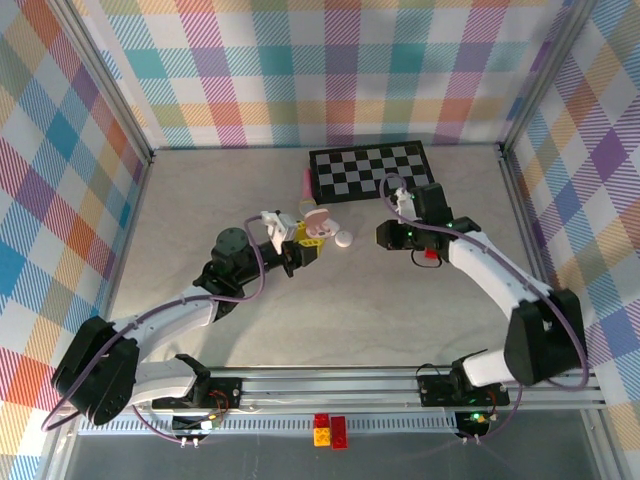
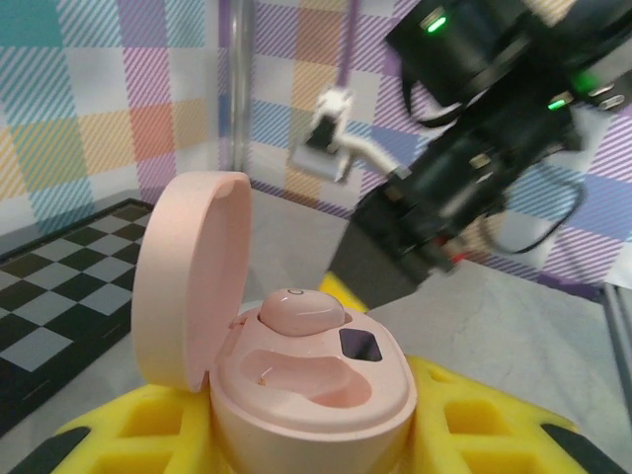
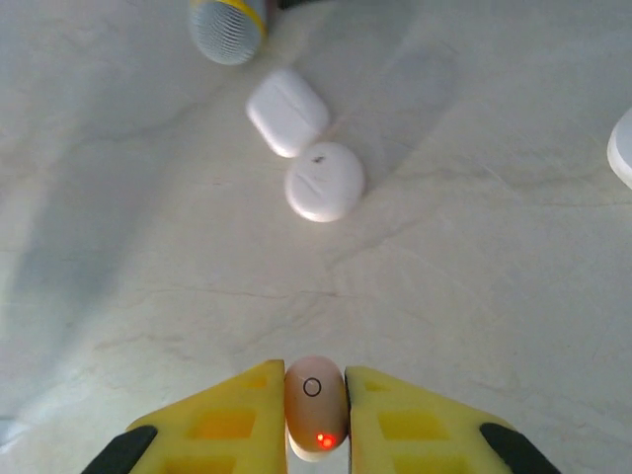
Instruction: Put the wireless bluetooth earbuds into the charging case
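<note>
- R hand (image 3: 316,420): R fingers (image 3: 227,425), yellow, are pressed in on a small pink earbud (image 3: 315,395), one each side. The bud stands upright betw. the tips, w/ a ring mark on its face and a red light lit low down.
- Below and ahead of it lies the pale marbled worktop (image 3: 474,296).
- On the worktop further out in the R wrist view: a white oblong case (image 3: 286,111) and a white round case (image 3: 324,181), both closed. They are touching or all but; can't tell which.
- Beyond them is a grey mesh-headed thing (image 3: 227,25) w/ a yellow band, cut off by the frame edge. Can't tell what it is.
- L hand (image 2: 306,449): L fingers (image 2: 128,434), also yellow, pinch the base of a pink charging case (image 2: 326,400) from both sides and hold it upright.
- The case lid (image 2: 188,276) is swung open and stands up on the left in the L wrist view.
- Inside, a second pink earbud (image 2: 301,311) is seated in the far well. The near well (image 2: 306,375) is empty.
- R arm (image 2: 474,148), black w/ green lights, sits close behind the open case.
- Top view: the two hands are near each other around mid-worktop, just in front of a black-and-white checker mat (image 1: 375,170).
</note>
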`<state>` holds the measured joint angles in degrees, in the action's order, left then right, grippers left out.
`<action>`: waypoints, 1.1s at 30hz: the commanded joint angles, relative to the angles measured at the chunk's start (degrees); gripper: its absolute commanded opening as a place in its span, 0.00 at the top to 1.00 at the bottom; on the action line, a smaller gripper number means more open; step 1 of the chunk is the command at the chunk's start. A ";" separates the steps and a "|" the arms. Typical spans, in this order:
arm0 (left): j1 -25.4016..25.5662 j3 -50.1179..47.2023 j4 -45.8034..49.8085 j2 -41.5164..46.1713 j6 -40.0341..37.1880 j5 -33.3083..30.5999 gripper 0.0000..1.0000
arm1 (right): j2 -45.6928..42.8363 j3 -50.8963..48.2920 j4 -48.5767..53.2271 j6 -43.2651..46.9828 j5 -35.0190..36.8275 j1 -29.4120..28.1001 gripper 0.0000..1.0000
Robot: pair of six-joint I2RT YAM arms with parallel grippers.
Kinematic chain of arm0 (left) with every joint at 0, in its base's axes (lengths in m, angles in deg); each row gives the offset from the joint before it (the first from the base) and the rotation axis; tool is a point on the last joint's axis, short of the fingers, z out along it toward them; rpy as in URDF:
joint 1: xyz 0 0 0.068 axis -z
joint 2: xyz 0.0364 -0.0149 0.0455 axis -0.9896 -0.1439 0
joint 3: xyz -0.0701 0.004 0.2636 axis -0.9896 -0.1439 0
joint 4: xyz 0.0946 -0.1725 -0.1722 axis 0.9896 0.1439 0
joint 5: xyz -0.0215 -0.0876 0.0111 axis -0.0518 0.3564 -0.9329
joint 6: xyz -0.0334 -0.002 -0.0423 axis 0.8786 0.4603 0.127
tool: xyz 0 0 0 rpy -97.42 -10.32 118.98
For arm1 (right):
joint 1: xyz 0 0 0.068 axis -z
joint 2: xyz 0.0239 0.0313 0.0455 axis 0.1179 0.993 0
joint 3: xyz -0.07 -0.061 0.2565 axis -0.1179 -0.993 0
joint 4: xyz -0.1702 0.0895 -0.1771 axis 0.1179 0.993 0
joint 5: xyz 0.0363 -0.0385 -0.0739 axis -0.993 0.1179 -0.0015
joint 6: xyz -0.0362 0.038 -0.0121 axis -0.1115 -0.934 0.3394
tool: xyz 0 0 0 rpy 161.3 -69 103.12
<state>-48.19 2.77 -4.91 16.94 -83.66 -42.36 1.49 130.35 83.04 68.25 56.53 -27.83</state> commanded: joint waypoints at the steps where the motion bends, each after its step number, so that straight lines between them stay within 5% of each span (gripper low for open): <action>1: 0.96 2.27 -3.82 -1.72 -2.86 -4.31 0.66 | -5.30 2.78 6.36 -1.94 3.00 -2.46 0.81; 8: 2.60 3.81 -9.23 -6.04 -3.57 -8.19 0.67 | -10.40 10.71 11.57 -1.28 7.85 -9.02 0.81; 18: 5.00 5.35 -7.81 -6.86 -7.15 -12.26 0.67 | -5.17 21.06 9.81 0.64 11.15 -18.75 0.81; 33: 5.13 5.88 -6.40 -5.77 -6.64 -11.91 0.67 | 2.26 26.04 4.18 1.38 9.50 -22.62 0.81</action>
<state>-43.49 6.59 -9.65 10.39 -89.25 -54.03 3.15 153.60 88.95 68.62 66.52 -49.91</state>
